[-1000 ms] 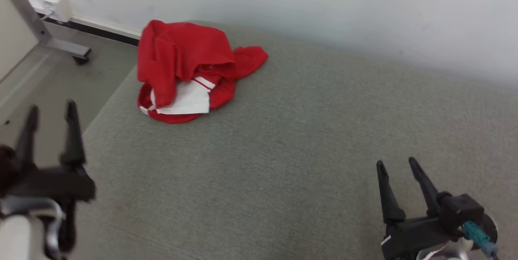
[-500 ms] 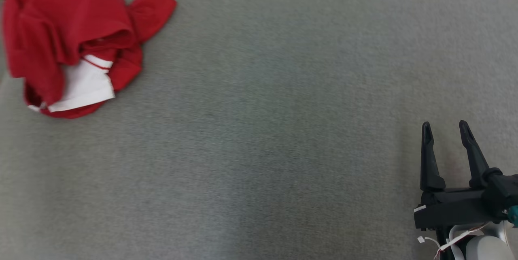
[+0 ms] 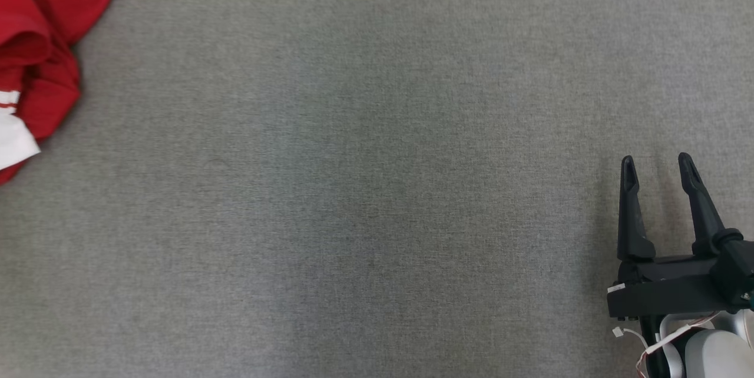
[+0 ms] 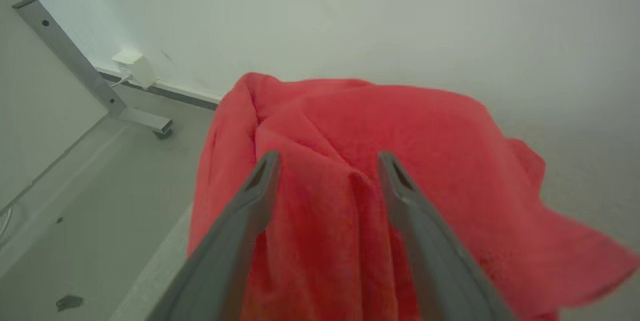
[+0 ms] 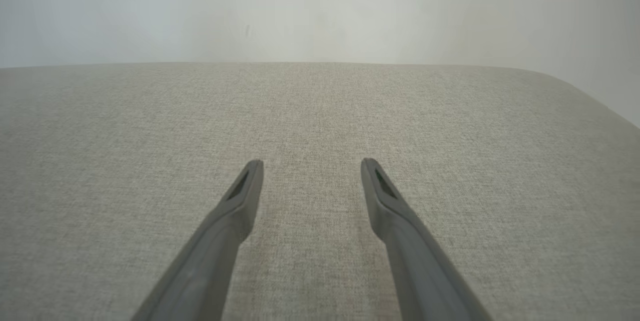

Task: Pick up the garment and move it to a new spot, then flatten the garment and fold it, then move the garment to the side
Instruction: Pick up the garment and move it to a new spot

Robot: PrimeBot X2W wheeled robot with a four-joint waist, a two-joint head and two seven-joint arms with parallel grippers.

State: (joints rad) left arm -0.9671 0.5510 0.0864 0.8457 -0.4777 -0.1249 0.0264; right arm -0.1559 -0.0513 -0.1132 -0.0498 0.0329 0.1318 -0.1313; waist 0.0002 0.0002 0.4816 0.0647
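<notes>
Grey fabric surface (image 3: 377, 189) runs to a pale wall (image 5: 320, 6). The red garment (image 4: 400, 126) lies crumpled at its far left corner; my left gripper (image 4: 327, 156) points at it from close by, fingers wide, empty. My right gripper (image 3: 657, 159), also wide, is well apart.

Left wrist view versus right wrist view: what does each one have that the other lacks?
Left wrist: the red garment heaped in front of the open left tool, a metal frame leg and a white wall box. Right wrist: the open right tool and the rounded corner of the surface. Shared: the grey surface and the pale wall.
</notes>
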